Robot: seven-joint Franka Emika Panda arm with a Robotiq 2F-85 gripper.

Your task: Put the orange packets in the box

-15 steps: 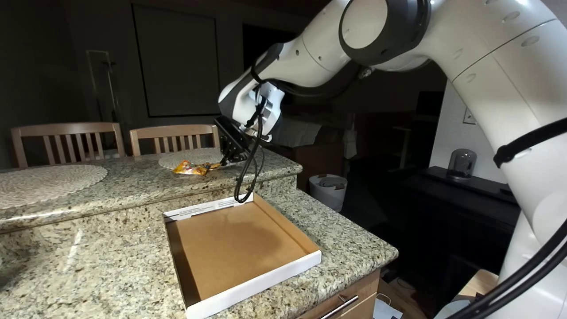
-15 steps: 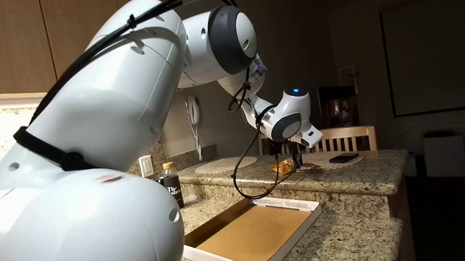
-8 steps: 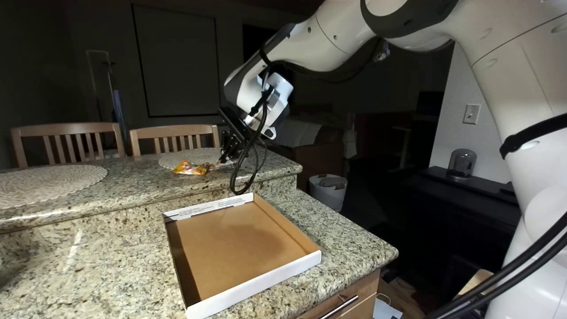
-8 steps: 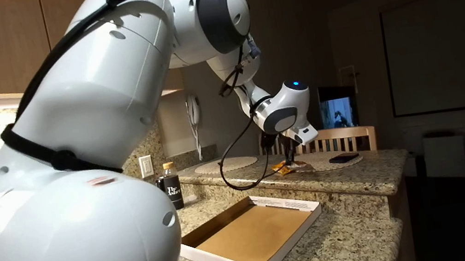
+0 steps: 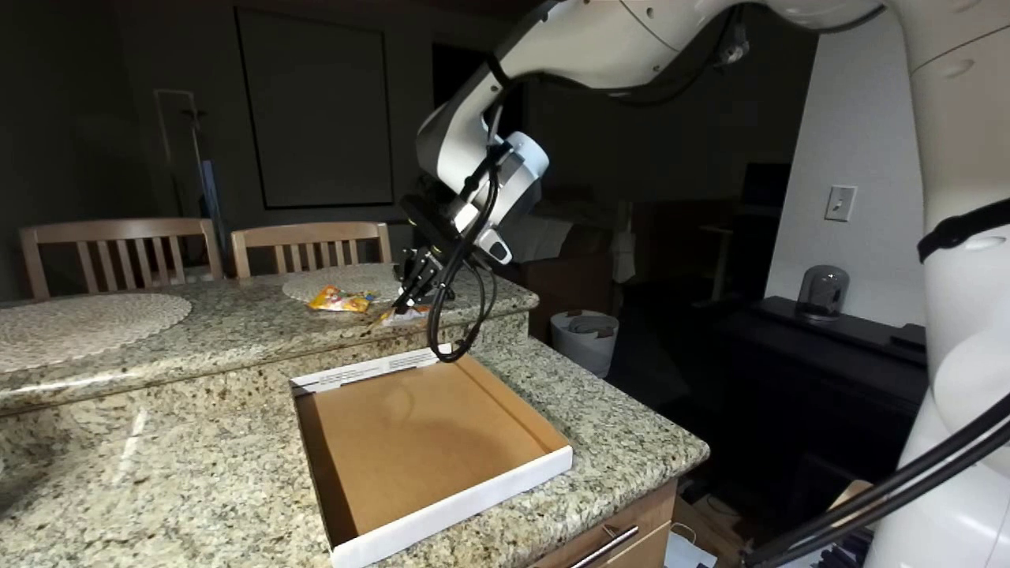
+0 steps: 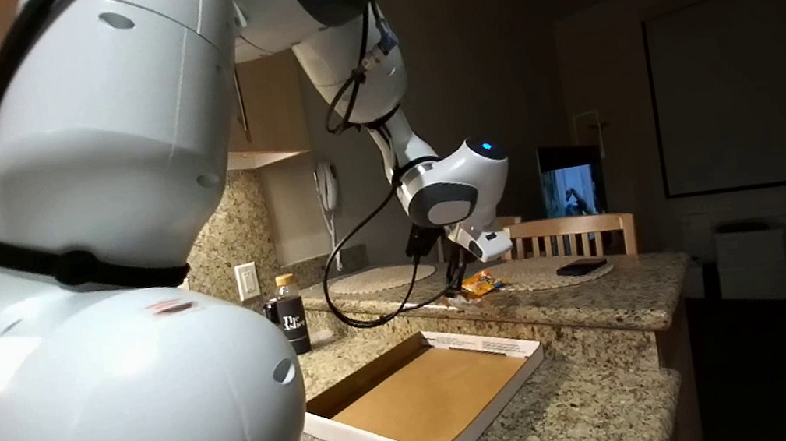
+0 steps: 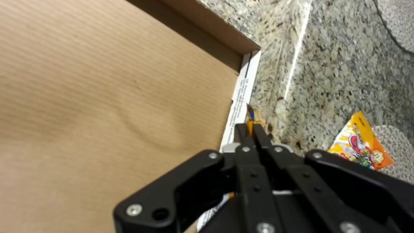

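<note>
Pinching an orange packet [image 7: 257, 119], the gripper [image 7: 250, 129] stands all but closed: its fingers [image 7: 241, 134] leave only a thin slot, filled at the tips by folded wrapper. In the wrist view a small crumpled end pokes out past them, orange, with a dark blue patch and a tan, ribbed-looking edge; the rest lies hidden behind the fingers. A fleck of orange also shows lower down between the gripper's links, and I cannot tell whether it belongs to the same packet. In both exterior views the pinched packet is by the front edge of the raised granite ledge [image 5: 245, 315], showing orange and whitish; whether its underside touches the stone I cannot make out.

A second packet [image 7: 362, 144] lies loose on the ledge, apart from the fingertips, partly over the rim of a round woven placemat [image 5: 339, 278]. It is bright yellow-orange, crinkled, coming to a point at one corner, with small red, white and green figures printed across it. The box [image 5: 473, 498] sits flat on the lower granite counter [image 5: 197, 489], brown inside, its white lettered wall the one nearest the ledge, and both packets are outside its walls
</note>
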